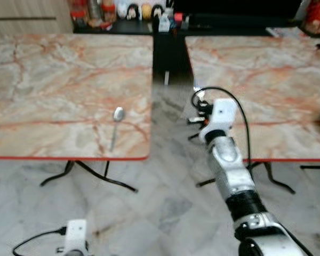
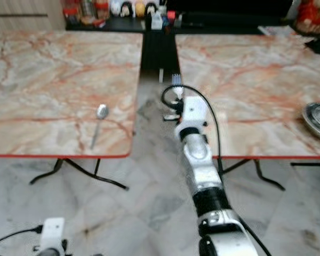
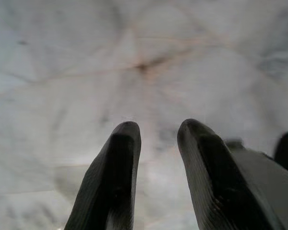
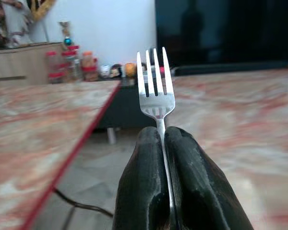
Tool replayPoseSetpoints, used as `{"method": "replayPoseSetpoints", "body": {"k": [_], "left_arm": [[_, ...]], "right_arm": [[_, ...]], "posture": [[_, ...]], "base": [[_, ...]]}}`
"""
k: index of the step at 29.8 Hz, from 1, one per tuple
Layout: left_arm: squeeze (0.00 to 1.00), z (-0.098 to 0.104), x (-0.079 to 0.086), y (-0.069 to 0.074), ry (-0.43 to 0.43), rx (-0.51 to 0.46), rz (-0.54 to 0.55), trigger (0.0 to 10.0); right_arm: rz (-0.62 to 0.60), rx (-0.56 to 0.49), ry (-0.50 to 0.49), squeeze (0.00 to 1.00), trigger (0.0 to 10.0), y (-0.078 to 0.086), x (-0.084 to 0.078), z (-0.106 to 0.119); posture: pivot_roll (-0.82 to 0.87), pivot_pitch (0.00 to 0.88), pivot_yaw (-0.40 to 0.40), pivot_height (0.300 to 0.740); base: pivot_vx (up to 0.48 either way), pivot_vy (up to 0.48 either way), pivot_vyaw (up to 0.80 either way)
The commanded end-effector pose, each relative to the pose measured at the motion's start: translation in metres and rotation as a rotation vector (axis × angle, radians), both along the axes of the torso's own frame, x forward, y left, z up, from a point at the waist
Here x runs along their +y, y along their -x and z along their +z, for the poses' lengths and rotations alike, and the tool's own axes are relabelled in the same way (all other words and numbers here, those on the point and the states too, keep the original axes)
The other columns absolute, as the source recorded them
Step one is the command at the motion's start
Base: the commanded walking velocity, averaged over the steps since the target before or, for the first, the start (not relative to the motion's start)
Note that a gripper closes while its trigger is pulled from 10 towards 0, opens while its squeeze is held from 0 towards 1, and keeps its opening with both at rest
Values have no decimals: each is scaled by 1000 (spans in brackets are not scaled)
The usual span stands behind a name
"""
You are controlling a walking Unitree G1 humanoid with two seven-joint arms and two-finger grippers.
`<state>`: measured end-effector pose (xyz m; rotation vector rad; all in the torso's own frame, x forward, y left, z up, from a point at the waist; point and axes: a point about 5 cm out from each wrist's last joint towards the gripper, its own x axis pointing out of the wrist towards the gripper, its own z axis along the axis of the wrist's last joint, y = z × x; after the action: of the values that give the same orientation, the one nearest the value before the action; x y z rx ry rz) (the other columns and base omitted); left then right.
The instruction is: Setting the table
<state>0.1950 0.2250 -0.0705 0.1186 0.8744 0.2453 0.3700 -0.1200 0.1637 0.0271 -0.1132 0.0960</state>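
Observation:
A silver fork (image 4: 156, 91) stands tines forward in my right gripper (image 4: 164, 139), whose black fingers (image 4: 144, 182) are shut on its handle. The fork (image 2: 175, 80) is held over the floor in the gap between two marble tables, well above their tops. A silver spoon (image 1: 117, 120) lies on the left table (image 1: 58, 90) near its front right corner, left of the right arm (image 1: 224, 154). My left gripper (image 3: 156, 129) hangs low over the floor, open with nothing between its fingers.
The right table (image 2: 245, 85) carries a metal bowl (image 2: 319, 120) at its right side. A dark sideboard (image 1: 122, 24) with jars and bottles runs along the back. Both tables have red edges and thin black legs (image 1: 90, 176) on pale tile floor.

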Motion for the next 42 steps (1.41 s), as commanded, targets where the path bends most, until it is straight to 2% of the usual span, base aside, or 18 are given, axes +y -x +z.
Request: {"method": "replayPoseSetpoints", "body": {"k": [1,6,11,17,33,42], "left_arm": [[0,-1,6,5,-10,15,15,10000],[0,-1,6,5,-7,11,17,10000],[0,-1,5,4,-5,8,15,10000],[0,-2,4,5,-1,10,17,10000],[0,-1,3,4,2,6,13,10000],[0,-1,3,3,-2,0,1,10000]], "right_arm": [[30,-17,11,0,10000,0,11,5],[29,-20,32,0,10000,-1,10,5],[40,-43,58,0,10000,0,10,7],[33,-30,26,0,10000,1,10,5],[32,-34,32,0,10000,0,9,6],[5,-24,13,0,10000,-1,4,6]], "posture": [[25,130,-32,740],[25,131,-33,740],[22,131,-33,740],[22,131,-33,740],[19,130,-34,740],[16,131,-34,740]], "base": [[0,-435,0],[0,-431,0],[347,-317,375],[400,-261,72],[436,0,0],[138,-415,0]]}}
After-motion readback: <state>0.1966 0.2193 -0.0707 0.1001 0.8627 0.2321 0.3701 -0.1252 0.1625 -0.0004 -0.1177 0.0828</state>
